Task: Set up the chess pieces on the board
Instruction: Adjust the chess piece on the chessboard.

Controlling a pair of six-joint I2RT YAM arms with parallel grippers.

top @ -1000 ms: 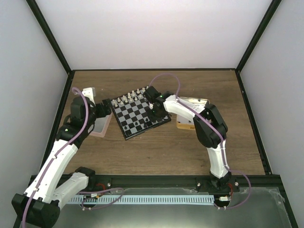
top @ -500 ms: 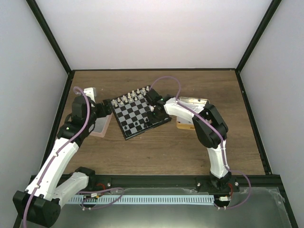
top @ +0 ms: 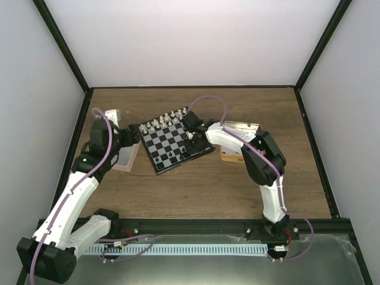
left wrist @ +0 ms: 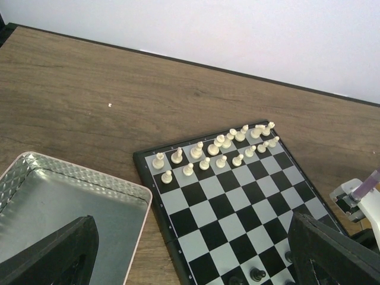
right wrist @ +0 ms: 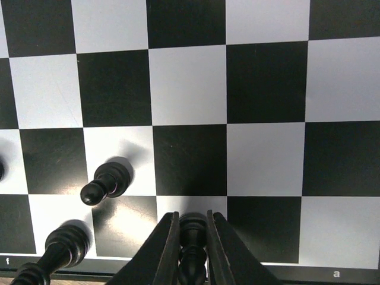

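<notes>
The board [top: 172, 141] lies tilted on the table. White chess pieces [top: 163, 121] stand in two rows along its far edge, as the left wrist view [left wrist: 218, 149] also shows. A few black pieces [top: 171, 155] stand near its front edge. My right gripper [top: 191, 132] is low over the board's right side. In the right wrist view it [right wrist: 192, 240] is shut on a black piece [right wrist: 193, 228] over a square in the edge row. A black pawn [right wrist: 105, 181] and another black piece [right wrist: 62, 246] stand to its left. My left gripper [top: 129, 138] is open and empty, between the left tin and the board.
A pink-rimmed metal tin [top: 126, 155] lies left of the board, also in the left wrist view [left wrist: 65, 202]. Another tin [top: 242, 127] sits right of the board behind the right arm. Side walls close in the table.
My right gripper has stayed in place over the board's right side and closed on the black piece. The left arm has barely shifted.
</notes>
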